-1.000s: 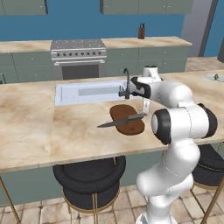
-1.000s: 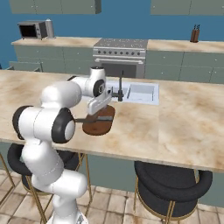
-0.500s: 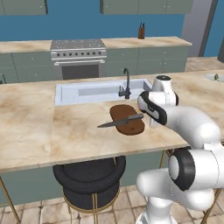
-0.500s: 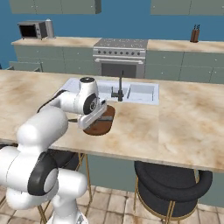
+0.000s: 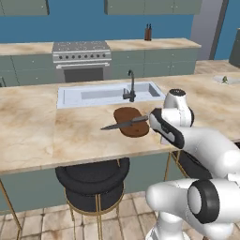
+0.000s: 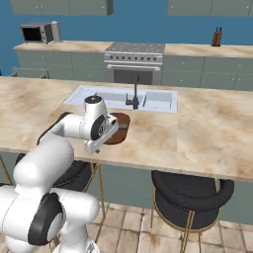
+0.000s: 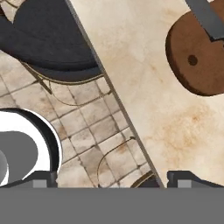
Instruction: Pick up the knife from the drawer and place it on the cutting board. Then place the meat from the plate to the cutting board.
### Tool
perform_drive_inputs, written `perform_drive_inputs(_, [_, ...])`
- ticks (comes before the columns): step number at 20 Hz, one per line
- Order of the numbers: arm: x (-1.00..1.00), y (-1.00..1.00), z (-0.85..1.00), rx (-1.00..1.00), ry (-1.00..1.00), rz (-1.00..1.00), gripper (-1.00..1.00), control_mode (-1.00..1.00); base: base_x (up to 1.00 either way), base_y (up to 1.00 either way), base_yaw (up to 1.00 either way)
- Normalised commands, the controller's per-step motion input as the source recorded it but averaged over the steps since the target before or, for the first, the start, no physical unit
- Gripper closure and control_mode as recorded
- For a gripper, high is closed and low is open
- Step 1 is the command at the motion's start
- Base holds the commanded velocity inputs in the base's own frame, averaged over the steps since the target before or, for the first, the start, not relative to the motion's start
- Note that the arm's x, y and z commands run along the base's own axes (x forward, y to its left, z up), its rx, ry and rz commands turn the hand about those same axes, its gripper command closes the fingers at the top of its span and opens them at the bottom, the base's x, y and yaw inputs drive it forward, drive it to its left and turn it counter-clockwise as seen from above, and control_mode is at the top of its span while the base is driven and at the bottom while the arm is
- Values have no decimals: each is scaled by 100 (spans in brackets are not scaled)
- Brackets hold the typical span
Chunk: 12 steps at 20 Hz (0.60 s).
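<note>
The knife (image 5: 125,123) lies across the dark reddish-brown cutting board (image 5: 131,121) on the island counter, its blade pointing left past the board's rim. In the hand view the cutting board (image 7: 197,57) is at the upper right with part of the knife (image 7: 204,16) on it. My gripper (image 7: 113,178) is open and holds nothing; it hangs over the counter's front edge, just right of the board, where the wrist (image 5: 162,127) stands. Far right on the counter, the meat (image 5: 225,78) lies on the pale plate (image 5: 218,80). The drawer is open at the back counter, on the left.
A sink (image 5: 101,93) with a dark faucet (image 5: 131,89) lies behind the board. Black round stools (image 5: 91,177) stand under the counter's front edge (image 7: 114,94). A stove (image 5: 82,60) and a knife block (image 5: 148,33) are on the back counter.
The hand has drawn back from above the board toward the counter's front edge and turned downward. The knife stays on the board and the jaws remain open.
</note>
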Motion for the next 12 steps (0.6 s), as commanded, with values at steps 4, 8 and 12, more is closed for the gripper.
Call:
perform_drive_inputs(4, [0, 0, 0, 0, 0, 0, -100, 100, -100, -46, -16])
perform_drive_inputs(8, [0, 0, 0, 0, 0, 0, -100, 100, -80, -66, -20])
perform_drive_inputs(12, [0, 0, 0, 0, 0, 0, -100, 100, -34, -87, -14])
